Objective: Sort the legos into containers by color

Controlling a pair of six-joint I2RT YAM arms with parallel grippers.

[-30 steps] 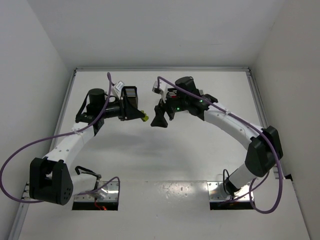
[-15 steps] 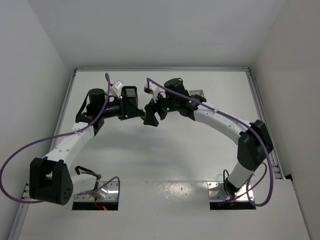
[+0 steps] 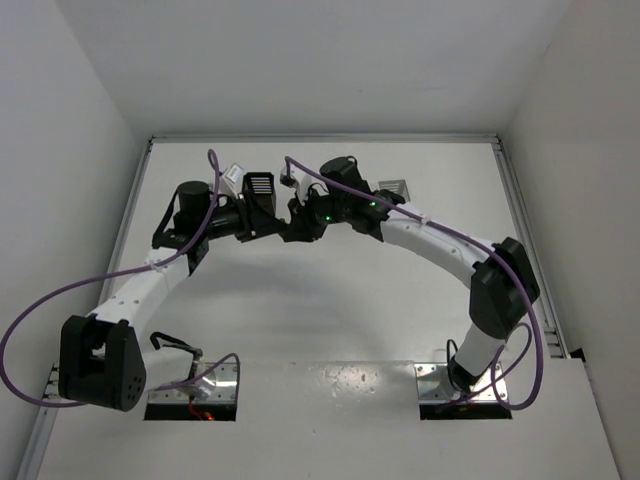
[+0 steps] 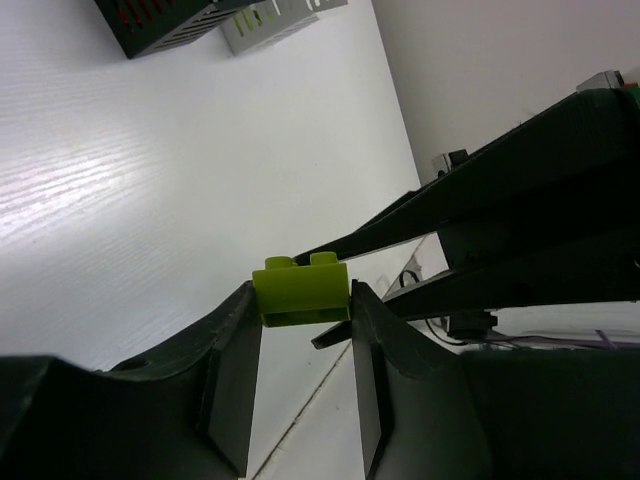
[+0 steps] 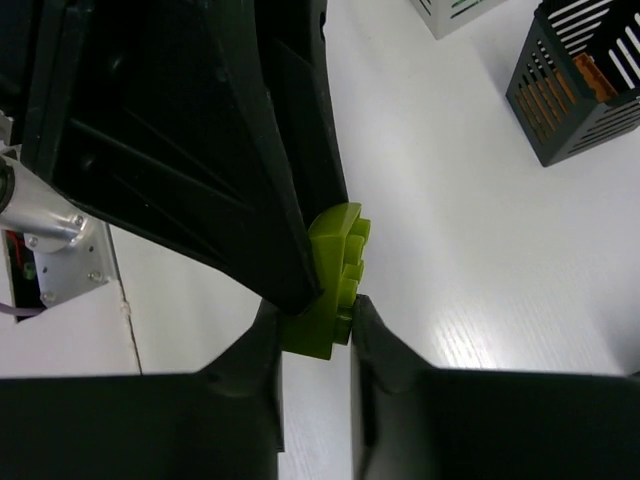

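Showing studs along one face, the lego [image 4: 300, 292] is solid yellow-green.

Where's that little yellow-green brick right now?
In mid-air over the far middle of the table: the yellow-green brick is pinched in the left tool, with the right tool gripping it too.

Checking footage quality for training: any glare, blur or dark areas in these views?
Top external: even light, faint shadows. Left wrist: glare streaks on the table; left fingers dark, blurred; brick sharp. Right wrist: right fingers nearly black, table glare.
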